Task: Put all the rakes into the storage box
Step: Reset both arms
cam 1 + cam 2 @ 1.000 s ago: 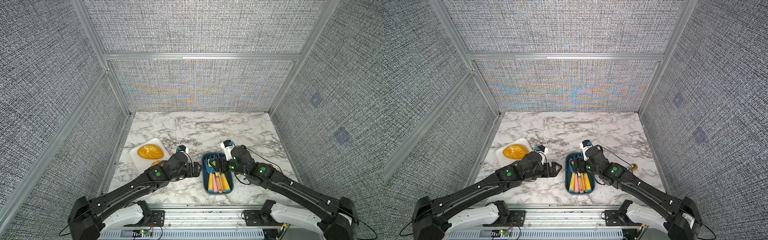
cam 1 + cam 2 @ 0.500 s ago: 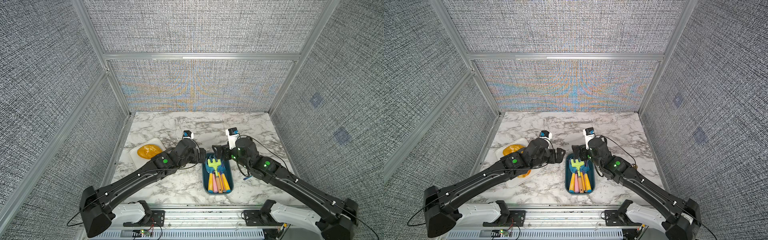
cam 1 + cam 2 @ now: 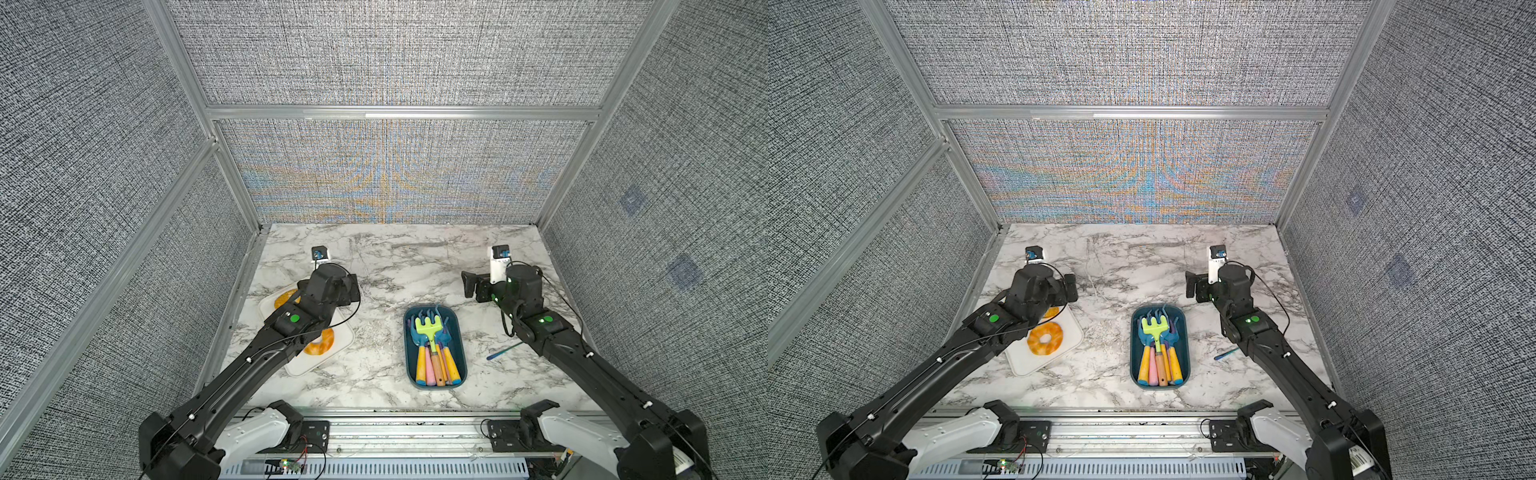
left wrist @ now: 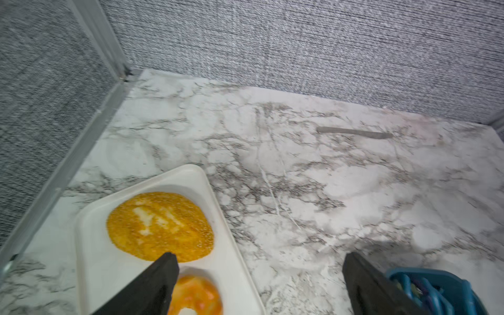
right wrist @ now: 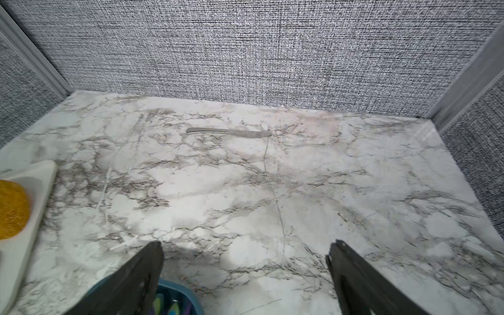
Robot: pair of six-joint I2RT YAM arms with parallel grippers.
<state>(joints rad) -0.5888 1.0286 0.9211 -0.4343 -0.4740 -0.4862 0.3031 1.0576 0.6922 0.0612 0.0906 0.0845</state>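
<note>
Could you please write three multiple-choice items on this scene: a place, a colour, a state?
1. Where does the rake lie? A on the white tray; B in the storage box; C on the bare table.
2. What colour is its head? A red; B white; C lime green.
3. How is the right tool? A open, empty; B shut on the rake; C shut on a knife.
B: it lies within the box. C: green tines show. A: jaws apart, nothing between.

Grey woven walls [image 3: 386, 54] — aluminium frame [image 3: 399, 113] — marble tabletop [image 3: 399, 266].
</note>
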